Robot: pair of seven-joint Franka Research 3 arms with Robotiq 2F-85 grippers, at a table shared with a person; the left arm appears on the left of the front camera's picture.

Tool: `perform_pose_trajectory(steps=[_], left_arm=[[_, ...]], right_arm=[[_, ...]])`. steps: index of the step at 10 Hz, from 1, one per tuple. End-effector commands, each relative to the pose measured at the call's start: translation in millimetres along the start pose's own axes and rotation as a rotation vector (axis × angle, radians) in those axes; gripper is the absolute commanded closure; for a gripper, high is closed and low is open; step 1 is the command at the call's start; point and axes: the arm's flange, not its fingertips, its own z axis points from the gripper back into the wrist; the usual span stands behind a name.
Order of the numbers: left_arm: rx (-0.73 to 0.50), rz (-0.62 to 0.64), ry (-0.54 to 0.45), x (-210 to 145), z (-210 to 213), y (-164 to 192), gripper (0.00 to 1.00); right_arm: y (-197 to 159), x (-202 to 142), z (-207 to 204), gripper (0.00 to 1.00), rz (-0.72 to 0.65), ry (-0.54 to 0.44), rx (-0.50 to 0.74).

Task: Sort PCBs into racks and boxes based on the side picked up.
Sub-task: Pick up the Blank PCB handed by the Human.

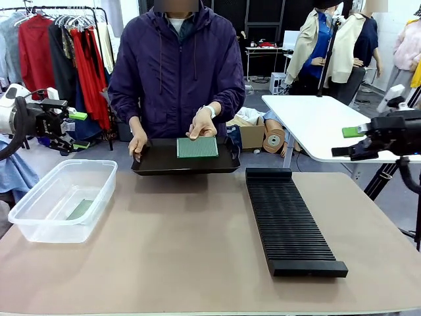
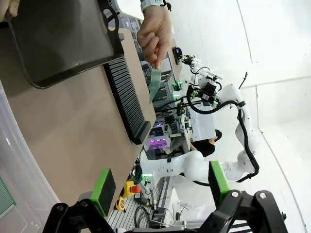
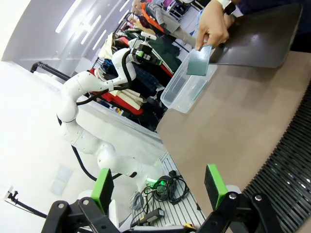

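At the far side of the table a person's hand (image 1: 200, 124) holds a green PCB (image 1: 197, 147) just above a shallow black tray (image 1: 151, 161). That same PCB (image 2: 155, 82) hangs from the fingers in the left wrist view, and the PCB (image 3: 199, 60) shows too in the right wrist view. A second PCB (image 1: 80, 209) lies in the clear tub (image 1: 39, 220) at the left. The long black slotted rack (image 1: 289, 220) lies at the right. My left gripper (image 1: 77, 130) hovers open above the tub, and my right gripper (image 1: 348, 141) hovers open right of the rack. Both hold nothing.
The person's other hand (image 1: 137, 141) grips the tray's left edge. The tan table (image 1: 184, 243) is bare between tub and rack. A white table (image 1: 316, 122) stands behind at the right, and a clothes rail (image 1: 59, 46) behind at the left.
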Motion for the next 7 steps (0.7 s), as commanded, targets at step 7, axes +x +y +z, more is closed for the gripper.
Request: perform_pose_trajectory(steps=[7], left_arm=[[0.0, -0.004, -0.003, -1, 1, -3, 0.0]], right_arm=[[-65, 32, -87, 0.0, 0.02, 0.083, 0.052]])
